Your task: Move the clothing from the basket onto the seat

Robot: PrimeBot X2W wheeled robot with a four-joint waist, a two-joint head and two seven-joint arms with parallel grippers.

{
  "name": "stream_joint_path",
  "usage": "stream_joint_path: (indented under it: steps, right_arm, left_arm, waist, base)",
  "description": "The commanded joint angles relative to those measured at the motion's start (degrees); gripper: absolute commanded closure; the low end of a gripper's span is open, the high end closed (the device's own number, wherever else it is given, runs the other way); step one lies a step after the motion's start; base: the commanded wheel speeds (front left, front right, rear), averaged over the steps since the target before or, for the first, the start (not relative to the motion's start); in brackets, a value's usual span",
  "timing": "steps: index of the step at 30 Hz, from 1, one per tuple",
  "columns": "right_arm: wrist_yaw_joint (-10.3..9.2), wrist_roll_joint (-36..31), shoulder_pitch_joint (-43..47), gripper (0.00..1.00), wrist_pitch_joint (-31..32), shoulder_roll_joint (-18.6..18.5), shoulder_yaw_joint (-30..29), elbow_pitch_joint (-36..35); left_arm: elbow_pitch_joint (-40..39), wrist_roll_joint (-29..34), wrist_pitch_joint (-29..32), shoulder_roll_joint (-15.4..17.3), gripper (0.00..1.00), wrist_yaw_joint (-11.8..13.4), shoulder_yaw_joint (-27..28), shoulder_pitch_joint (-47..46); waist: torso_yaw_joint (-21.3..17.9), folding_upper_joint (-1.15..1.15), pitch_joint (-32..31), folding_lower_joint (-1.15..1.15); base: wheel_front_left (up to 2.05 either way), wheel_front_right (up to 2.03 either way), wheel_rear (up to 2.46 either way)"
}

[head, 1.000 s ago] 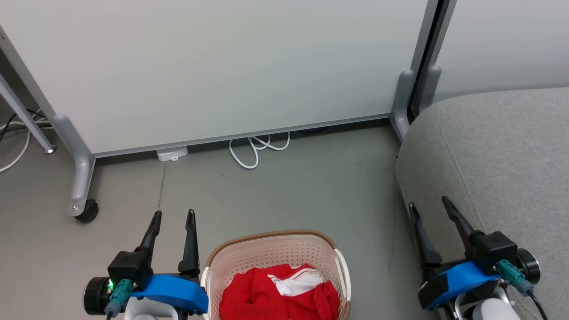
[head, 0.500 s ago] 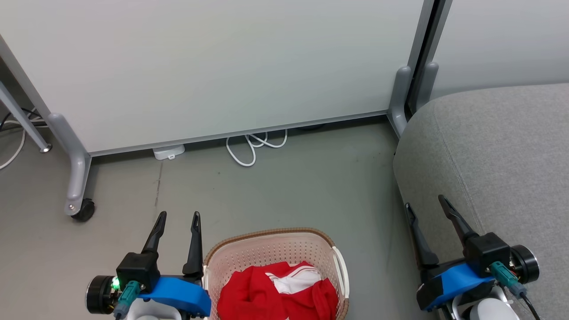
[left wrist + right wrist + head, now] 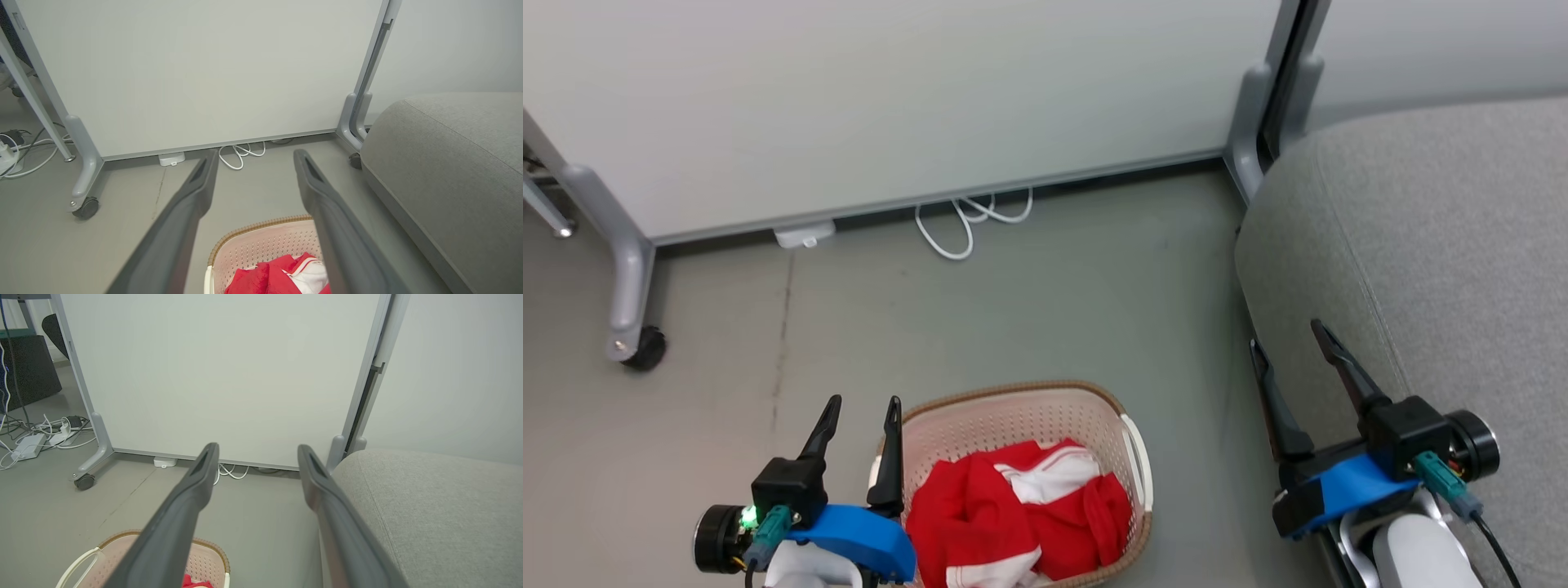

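Note:
The red clothing with white panels lies bunched in the cream basket on the floor at the lower middle of the head view; the clothing also shows in the left wrist view inside the basket. My left gripper is open just left of the basket's rim, nothing between its fingers. My right gripper is open over the left edge of the grey seat. The seat and the basket show in the right wrist view, as does the seat in the left wrist view.
A white partition panel on grey legs stands behind the basket, with a castor at the left. A coiled white cable and a small white box lie at its base. Cables and power strips lie farther left.
The head camera has tilted down and shifted, so the whole scene sits higher in view and more of the basket shows. Both grippers stay open; the left has moved lower and closer to the basket, the right is about where it was relative to the seat.

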Motion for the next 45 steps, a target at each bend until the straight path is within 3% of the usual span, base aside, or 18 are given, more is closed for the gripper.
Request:
stream_joint_path:
  steps: [1,18,31,39,45]
  right_arm:
    - [0.0,0.0,-1.0,0.0,-0.1,-0.3,0.2,-0.3]
    - [0.0,1.9,-10.6,0.0,-1.2,-0.2,4.8,-1.9]
    - [0.0,4.9,-15.0,0.0,-1.5,-0.2,8.4,-3.9]
    - [0.0,6.2,-15.9,0.0,-1.5,-0.2,10.5,-5.2]
    - [0.0,7.1,-16.0,0.0,-1.5,-0.2,11.4,-5.7]
  left_arm:
    - [0.9,-0.2,-0.3,0.1,0.0,-0.3,0.0,-1.5]
    - [25.3,-4.3,2.9,1.4,0.0,-1.9,0.3,-17.3]
    - [35.9,-7.7,5.8,4.5,0.0,1.2,3.8,-28.3]
    - [39.6,-8.6,6.2,6.1,0.0,3.6,4.6,-31.4]
    - [41.9,-10.1,6.8,6.8,0.0,3.7,5.6,-32.5]
  waist:
    - [-1.7,0.0,2.9,0.0]
    - [-12.1,0.0,22.3,0.0]
    - [-16.8,0.0,33.0,0.0]
    - [-18.2,0.0,36.5,0.0]
    - [-19.2,0.0,37.7,0.0]
  base:
    - [0.0,0.0,0.0]
    - [0.0,0.0,0.0]
    - [0.0,0.0,0.0]
    - [0.0,0.0,0.0]
    - [0.0,0.0,0.0]
